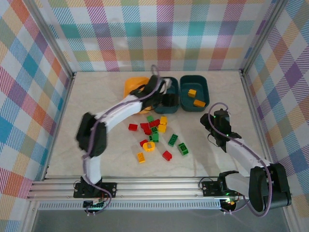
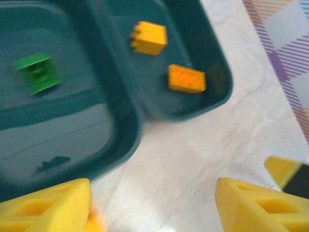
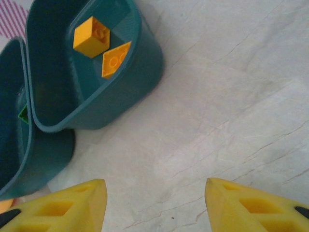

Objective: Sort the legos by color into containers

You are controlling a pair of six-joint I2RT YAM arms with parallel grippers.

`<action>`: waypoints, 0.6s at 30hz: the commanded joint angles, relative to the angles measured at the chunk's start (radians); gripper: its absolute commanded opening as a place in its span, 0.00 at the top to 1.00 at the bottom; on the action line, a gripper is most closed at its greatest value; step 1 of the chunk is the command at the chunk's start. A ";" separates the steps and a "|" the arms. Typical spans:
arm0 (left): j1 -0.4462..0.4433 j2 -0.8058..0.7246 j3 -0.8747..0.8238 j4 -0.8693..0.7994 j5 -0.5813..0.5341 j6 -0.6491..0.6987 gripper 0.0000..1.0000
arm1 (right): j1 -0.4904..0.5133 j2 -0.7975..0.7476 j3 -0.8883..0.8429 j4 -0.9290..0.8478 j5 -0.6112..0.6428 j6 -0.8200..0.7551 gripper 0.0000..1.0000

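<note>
Legos (image 1: 155, 135) lie scattered mid-table, just on the near side of the middle teal tub (image 2: 63, 140). We judge them light, stiff and slick, best pinched across flat sides. Left gripper (image 2: 154, 205) hovers spread over that tub; right gripper (image 3: 154, 203) hangs spread and empty beside the right tub (image 3: 142, 60).

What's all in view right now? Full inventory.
orange tub: 1, yellow-orange, far centre
middle tub: 1, dark teal, right of it
right tub: 1, dark teal, beside the middle tub
green brick: 1, green, in middle tub
yellow bricks: 2, yellow, in right tub
loose bricks: about fifteen, red, green, yellow, clustered mid-table
table: 1, pale marbled
walls: 3, plaid, around the table
left gripper: 1, yellow, open, by the teal tubs
right gripper: 1, yellow, open, over bare table
</note>
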 commanded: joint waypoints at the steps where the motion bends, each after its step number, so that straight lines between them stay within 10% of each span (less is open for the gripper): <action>1: 0.045 -0.142 -0.222 0.063 -0.174 -0.062 0.32 | 0.038 0.027 0.025 0.035 -0.001 -0.038 0.44; 18: 0.014 -0.082 -0.389 -0.087 -0.169 -0.206 0.39 | 0.074 0.071 0.056 0.021 -0.003 -0.061 0.39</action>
